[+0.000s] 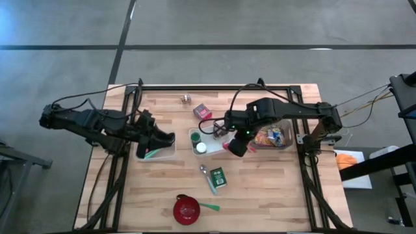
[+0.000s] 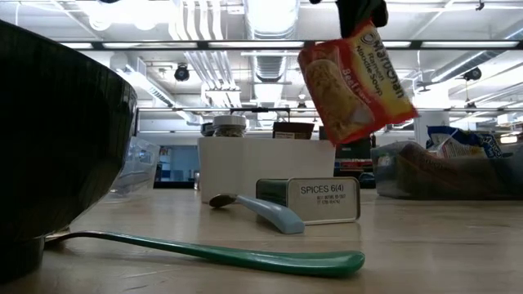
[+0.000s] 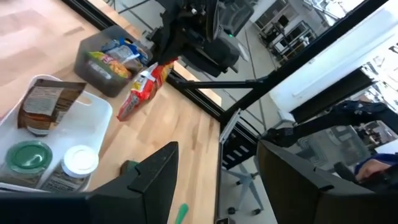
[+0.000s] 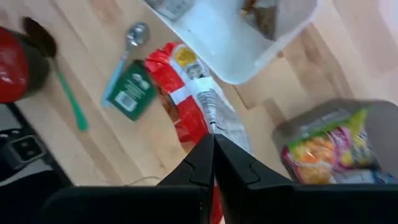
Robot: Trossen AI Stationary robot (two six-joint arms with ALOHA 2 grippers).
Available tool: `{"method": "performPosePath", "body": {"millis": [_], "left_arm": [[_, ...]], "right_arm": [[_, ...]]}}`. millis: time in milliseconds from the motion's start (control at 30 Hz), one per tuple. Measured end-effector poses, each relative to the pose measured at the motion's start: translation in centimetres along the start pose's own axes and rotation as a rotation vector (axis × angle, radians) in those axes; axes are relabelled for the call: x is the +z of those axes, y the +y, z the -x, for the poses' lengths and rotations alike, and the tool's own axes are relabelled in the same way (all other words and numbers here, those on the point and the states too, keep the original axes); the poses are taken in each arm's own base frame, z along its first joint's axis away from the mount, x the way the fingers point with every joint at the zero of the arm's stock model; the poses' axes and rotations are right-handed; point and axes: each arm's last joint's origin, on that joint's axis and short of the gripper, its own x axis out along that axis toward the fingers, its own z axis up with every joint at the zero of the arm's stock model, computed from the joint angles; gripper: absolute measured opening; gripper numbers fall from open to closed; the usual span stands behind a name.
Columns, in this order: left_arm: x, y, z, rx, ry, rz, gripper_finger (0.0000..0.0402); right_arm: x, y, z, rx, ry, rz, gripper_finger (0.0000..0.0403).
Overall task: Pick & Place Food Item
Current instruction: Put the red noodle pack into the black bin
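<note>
1. Noodle packet, red and orange with a pale strip across it, hangs in the air from the right claw, clear of the counter.
2. Right claw is pinched fully shut on the packet's top edge; in the low view the packet dangles tilted beneath the dark fingers at the picture's top.
3. Seen from above, this claw hovers near the middle of the counter, between the white tray and the clear bin of snack packets by the right edge.
4. White tray holds a green-lidded jar, a white-lidded jar and a brown pouch.
5. Left claw waits toward the left edge over a second clear container; its fingers stand partly apart with nothing between them, as the left wrist view shows.
6. Green spice tin lies toward the near edge, with a pale blue spoon just beside it.
7. Red bowl sits at the near edge, and a green spoon lies beside it.
8. Small red box and a small jar stand near the far edge.
</note>
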Motion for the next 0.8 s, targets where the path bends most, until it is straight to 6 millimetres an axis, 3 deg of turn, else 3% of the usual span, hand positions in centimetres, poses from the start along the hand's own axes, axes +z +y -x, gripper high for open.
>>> {"method": "performPosePath", "body": {"millis": [500,800], "left_arm": [[0.1,0.6,0.0,0.048,0.01,0.003,0.022],[0.1,0.6,0.0,0.051,0.01,0.004,0.022]], "right_arm": [[-1.1,-1.2,1.6,-0.06,-0.001,-0.061,0.0007],[-1.1,-1.2,1.1,-0.072,0.015,0.09,0.0008]]}}
